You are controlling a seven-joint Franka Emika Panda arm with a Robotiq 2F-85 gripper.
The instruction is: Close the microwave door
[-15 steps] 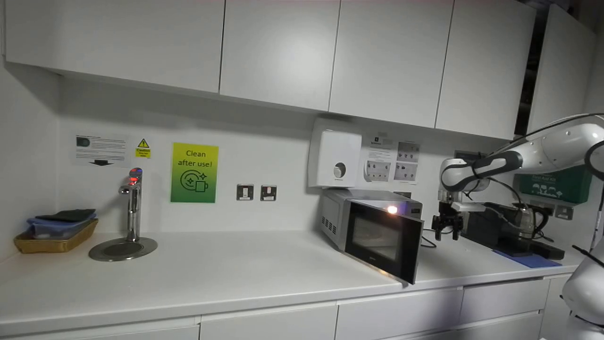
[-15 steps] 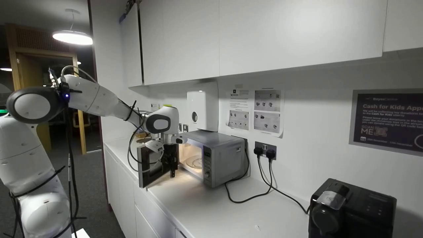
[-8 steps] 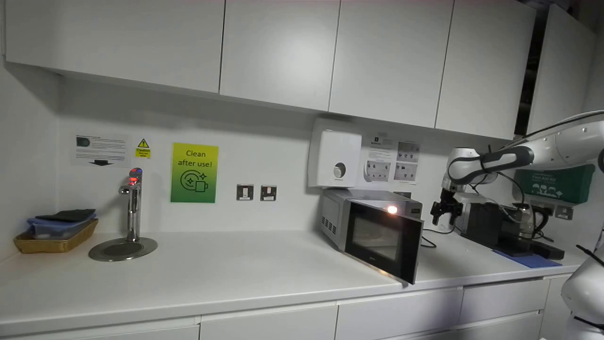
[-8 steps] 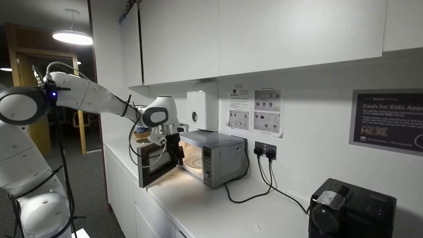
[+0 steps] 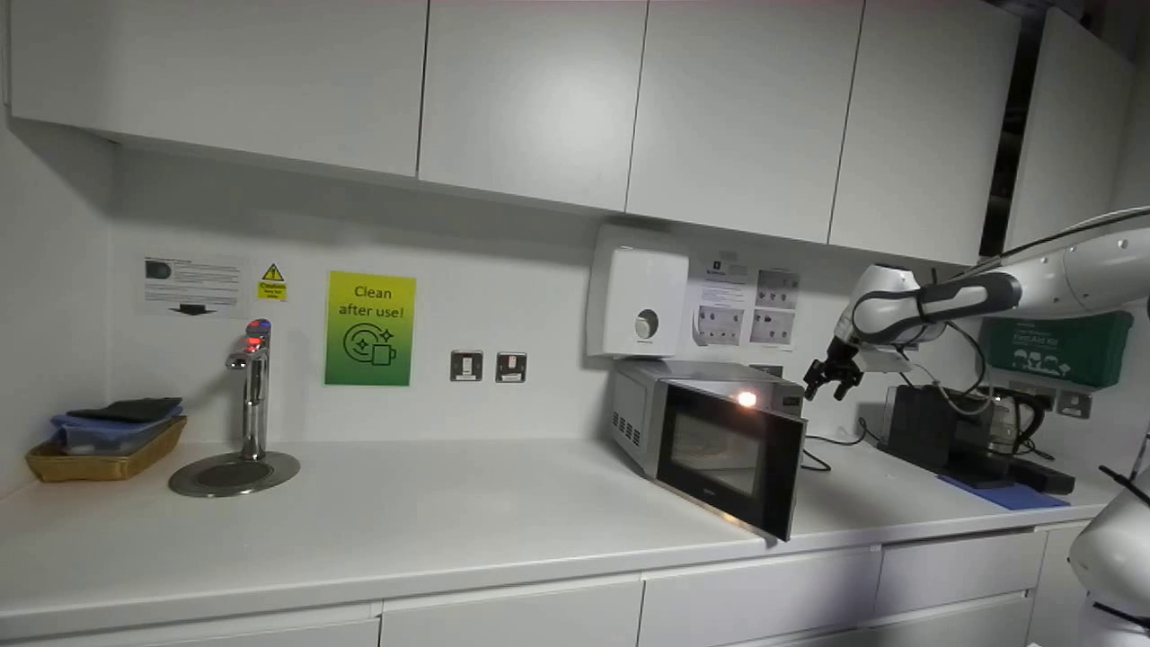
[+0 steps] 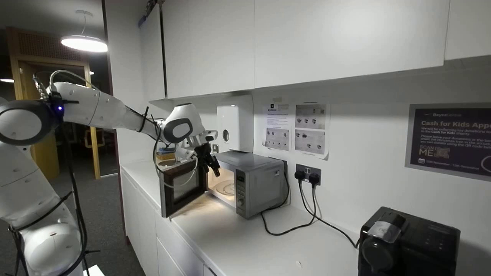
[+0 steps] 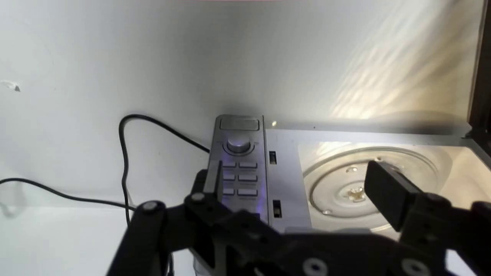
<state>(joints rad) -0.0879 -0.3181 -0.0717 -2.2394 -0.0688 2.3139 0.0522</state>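
Note:
The silver-grey microwave (image 5: 633, 418) stands on the counter with its dark glass door (image 5: 719, 458) swung wide open toward the counter's front edge. In an exterior view the lit cavity shows between the microwave body (image 6: 262, 188) and the door (image 6: 186, 188). My gripper (image 5: 827, 393) is open and empty, tilted, above the counter on the open side. It also shows in an exterior view (image 6: 213, 172) in front of the cavity. In the wrist view the gripper's fingers (image 7: 294, 168) are spread before the button panel (image 7: 239, 153) and glass turntable (image 7: 345, 191); the door (image 7: 479, 92) shows only at the right edge.
A white dispenser (image 5: 638, 301) hangs above the microwave. A black coffee machine (image 6: 410, 245) stands farther along the counter (image 6: 261, 249). Black cables (image 6: 282, 232) run from the wall sockets across the counter. Cupboards (image 5: 746, 126) hang overhead.
My gripper has risen from lower near the counter and tilted so its fingers point toward the microwave. The arm's elbow has drawn back. The microwave door has not moved.

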